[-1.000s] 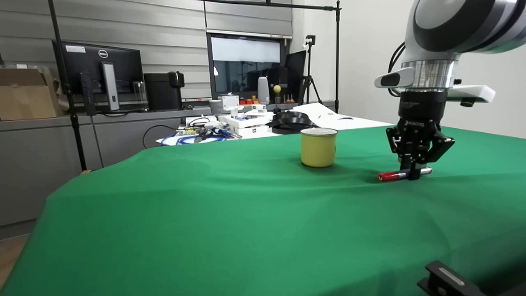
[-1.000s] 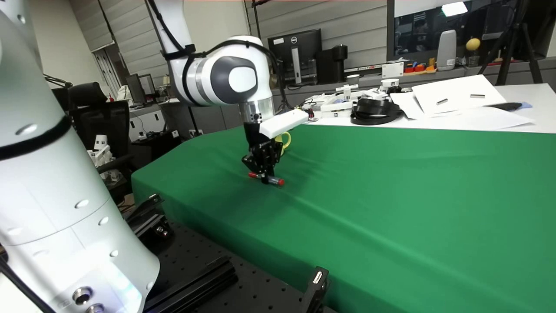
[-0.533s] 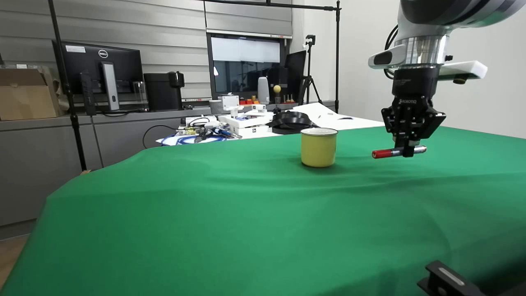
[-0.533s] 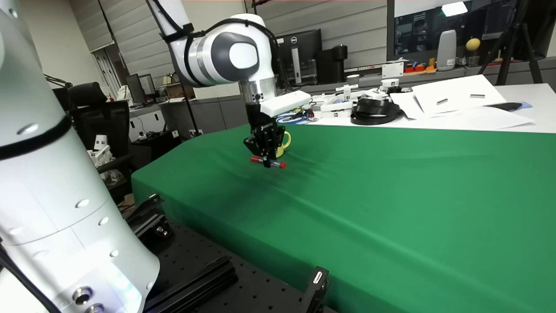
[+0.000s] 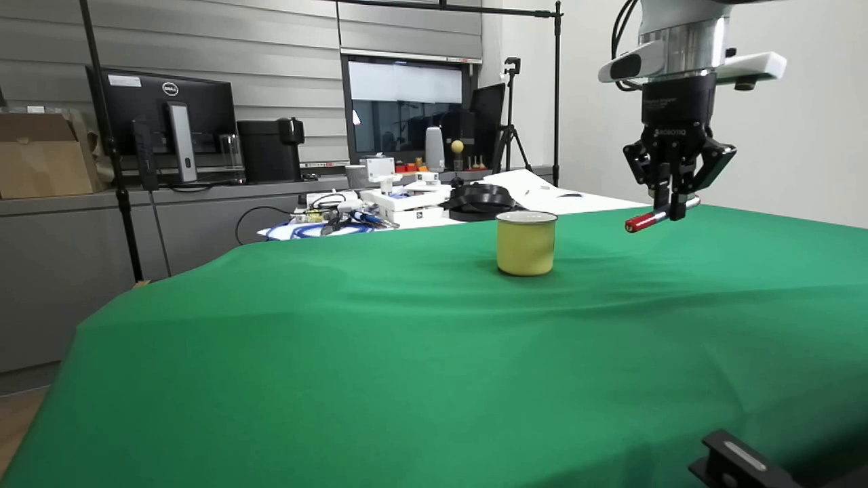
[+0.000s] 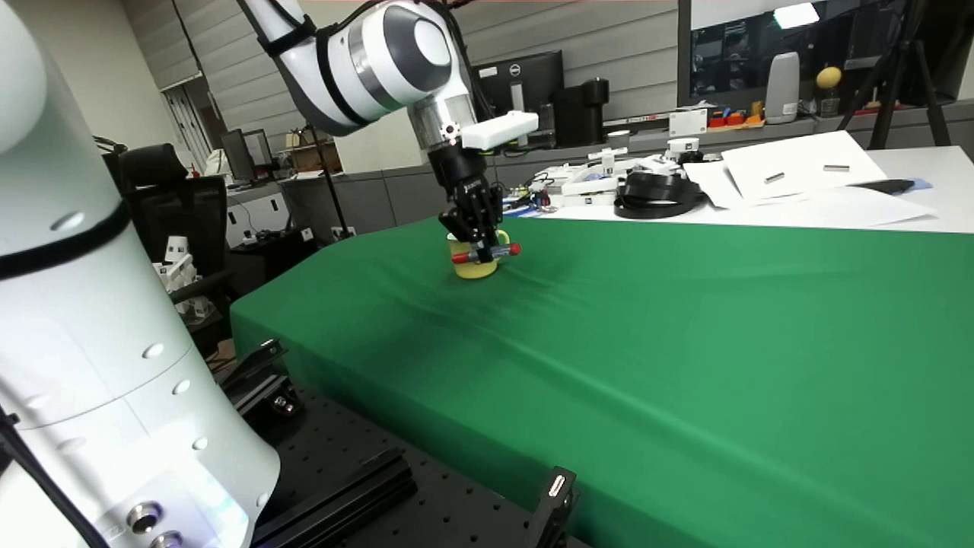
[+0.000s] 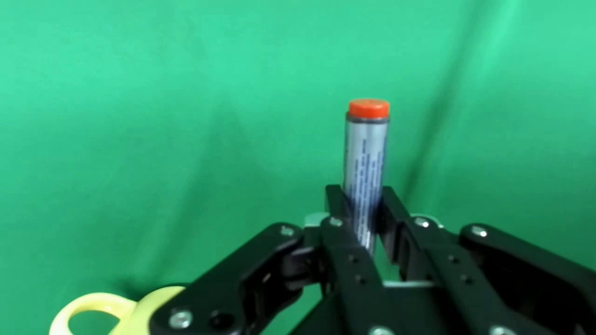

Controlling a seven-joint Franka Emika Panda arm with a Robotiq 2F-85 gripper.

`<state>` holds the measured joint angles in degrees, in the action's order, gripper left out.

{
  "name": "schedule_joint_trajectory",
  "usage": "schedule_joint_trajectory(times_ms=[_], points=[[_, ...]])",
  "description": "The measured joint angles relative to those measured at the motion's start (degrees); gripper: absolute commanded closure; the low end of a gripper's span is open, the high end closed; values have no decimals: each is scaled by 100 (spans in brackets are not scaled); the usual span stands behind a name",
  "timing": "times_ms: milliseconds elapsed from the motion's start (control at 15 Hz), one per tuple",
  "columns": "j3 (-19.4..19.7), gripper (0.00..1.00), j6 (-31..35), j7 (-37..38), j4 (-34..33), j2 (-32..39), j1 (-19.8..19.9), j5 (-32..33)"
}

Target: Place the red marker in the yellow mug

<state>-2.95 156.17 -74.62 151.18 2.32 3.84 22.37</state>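
Observation:
The red marker (image 5: 644,221) has a red cap and a silver-grey body. My gripper (image 5: 670,209) is shut on the middle of its body and holds it in the air above the cloth, slightly tilted with the cap end lower. In the wrist view the marker (image 7: 366,153) stands out between the fingertips, its orange-red end plug showing; its cap end is hidden by the gripper. The yellow mug (image 5: 525,247) stands upright on the cloth, apart from the gripper. In an exterior view the mug (image 6: 473,271) is partly behind the gripper and marker. The wrist view shows its handle (image 7: 88,301).
A green cloth (image 5: 407,352) covers the table. Behind it a white table holds papers (image 6: 799,175), a black coil (image 6: 658,194) and white parts. A dark bracket (image 5: 742,461) sits at the table's near edge.
My gripper has lifted the marker off the cloth and kept rising. In the latest half second the marker has swung round and tilted. The mug has not moved.

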Motion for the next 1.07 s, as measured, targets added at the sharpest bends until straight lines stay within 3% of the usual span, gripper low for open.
schedule_joint_trajectory(times_ms=[133,333,1067], points=[[48,95,-35,488,-121,-2,-128,814],[44,95,-97,971,-315,32,-326,1510],[17,95,-222,1864,-1340,666,-801,2913]])
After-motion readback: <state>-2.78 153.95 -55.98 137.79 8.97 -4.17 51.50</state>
